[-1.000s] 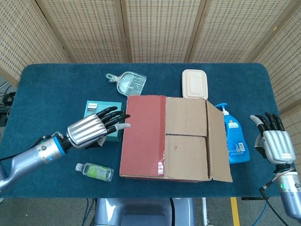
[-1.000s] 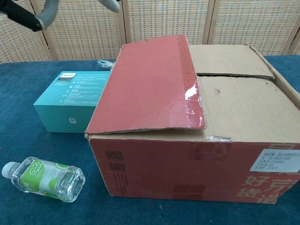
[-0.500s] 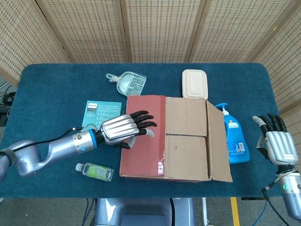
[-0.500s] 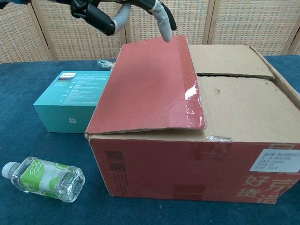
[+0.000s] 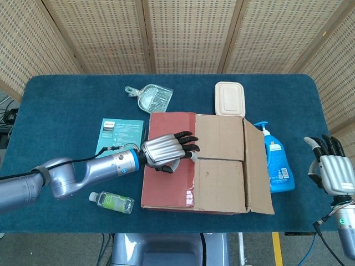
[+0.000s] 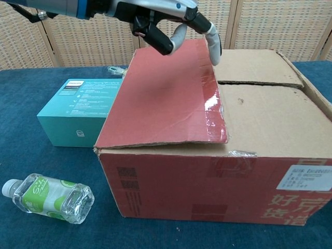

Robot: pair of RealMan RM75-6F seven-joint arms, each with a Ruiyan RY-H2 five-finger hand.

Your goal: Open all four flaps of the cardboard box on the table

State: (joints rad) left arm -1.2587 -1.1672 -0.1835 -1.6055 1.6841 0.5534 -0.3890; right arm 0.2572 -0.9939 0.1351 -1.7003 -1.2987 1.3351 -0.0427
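cardboard box (image 5: 208,163) sitting centre frame on blue table (image 5: 66,105), flaps still down. red flap (image 5: 169,160) running top-to-bottom; its free edge lying just right of left hand (image 5: 166,153), fingers spread, grasping nothing. right hand (image 5: 335,173) idling open, lower right, well apart.

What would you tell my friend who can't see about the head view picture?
A robot's left hand reaches over the red flap of a cardboard box on a blue table. Its right hand waits off to the side.
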